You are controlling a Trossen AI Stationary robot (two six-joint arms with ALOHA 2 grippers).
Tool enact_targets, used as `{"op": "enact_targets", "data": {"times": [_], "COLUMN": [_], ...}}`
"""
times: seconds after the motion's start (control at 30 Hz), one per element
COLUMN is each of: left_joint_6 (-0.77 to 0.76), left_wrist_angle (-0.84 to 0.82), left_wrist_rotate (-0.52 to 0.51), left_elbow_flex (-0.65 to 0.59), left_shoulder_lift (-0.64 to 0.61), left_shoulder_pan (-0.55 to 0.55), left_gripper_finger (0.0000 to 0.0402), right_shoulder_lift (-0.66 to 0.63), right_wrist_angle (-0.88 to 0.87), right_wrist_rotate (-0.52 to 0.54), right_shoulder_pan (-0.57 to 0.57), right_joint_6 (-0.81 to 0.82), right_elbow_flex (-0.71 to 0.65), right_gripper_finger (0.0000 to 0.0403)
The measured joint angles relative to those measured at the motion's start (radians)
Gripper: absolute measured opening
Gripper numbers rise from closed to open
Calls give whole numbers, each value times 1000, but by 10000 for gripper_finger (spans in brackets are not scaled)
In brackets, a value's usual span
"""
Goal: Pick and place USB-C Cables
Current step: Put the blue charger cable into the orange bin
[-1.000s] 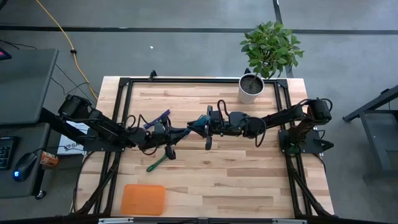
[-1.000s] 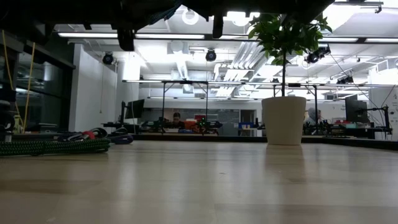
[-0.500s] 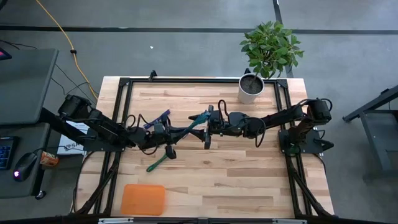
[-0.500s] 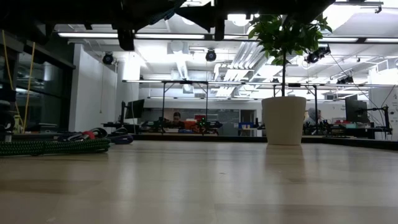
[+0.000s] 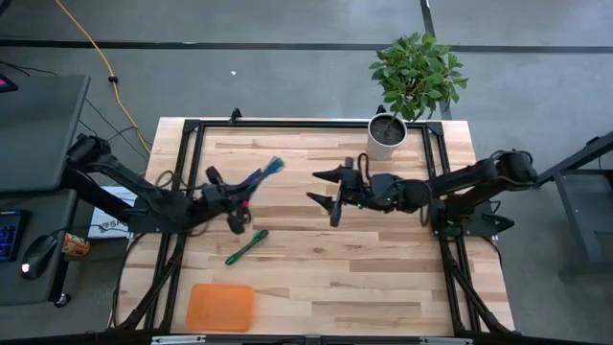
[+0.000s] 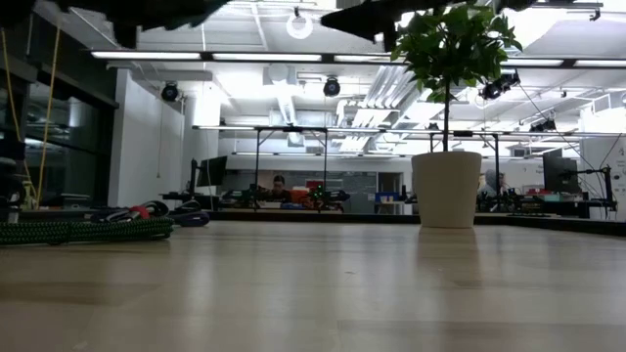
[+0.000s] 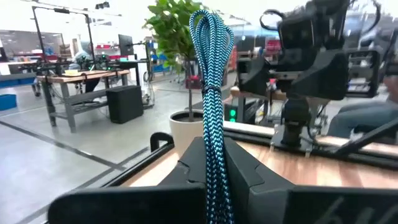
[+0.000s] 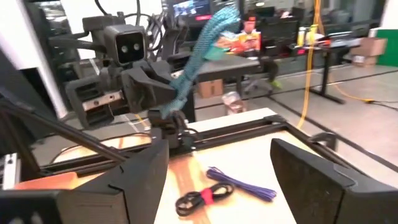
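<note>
The wooden table (image 5: 383, 259) is the biggest thing here. A potted plant (image 5: 402, 86) stands at its far edge, on the right arm's side. A flat orange tray (image 5: 220, 307) lies at the near edge, on the left arm's side.

The left gripper (image 5: 244, 196) is up above the table, left of the middle. It is clenched on the teal cable (image 5: 268, 171). In the left wrist view the teal cable (image 7: 213, 112) stands straight up from between the dark fingers (image 7: 249, 180).

The right gripper (image 5: 324, 186) is up above the middle of the table. Its two fingers (image 8: 311, 180) are spread wide, with nothing between them. It points at the left gripper, and the two are apart.

The green cable (image 5: 246, 246) lies on the table, near the left gripper and between it and the tray. In the right wrist view the purple-blue cable (image 8: 239, 180) and the red-and-black cable (image 8: 202, 198) lie on the table, touching, under the left arm.
</note>
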Motion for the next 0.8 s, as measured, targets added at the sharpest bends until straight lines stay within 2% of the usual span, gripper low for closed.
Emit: {"op": "enact_targets", "data": {"times": [0.17, 0.33, 0.4, 0.47, 0.53, 0.57, 0.67, 0.8], "left_joint_6": [-7, -28, -30, -35, -40, -57, -139, -309], "left_wrist_angle": [-3, -17, -31, -85, -219, -300, -564, -936], "left_wrist_rotate": [7, 40, 145, 318, 431, 453, 429, 381], "left_elbow_flex": [-89, -108, -99, -62, -2, 33, 157, 349], "left_shoulder_lift": [-149, -182, -181, -181, -180, -175, -135, -16], "left_shoulder_pan": [-15, -3, -11, -33, -67, -92, -181, -305], "left_gripper_finger": [1, 1, 1, 1, 1, 1, 1, 0], "right_shoulder_lift": [-63, -63, -62, -61, -61, -61, -61, -61], "right_wrist_angle": [9, 33, 32, 30, 31, 29, 23, 24], "right_wrist_rotate": [17, 9, 4, -10, -12, -12, -13, -13], "right_shoulder_pan": [4, 5, 5, 5, 5, 5, 5, 5], "right_joint_6": [13, 6, 1, 0, -3, -7, -8, -8], "right_elbow_flex": [-53, -54, -54, -54, -54, -54, -54, -54], "right_gripper_finger": [273, 273, 273, 273, 273, 273, 273, 273]}}
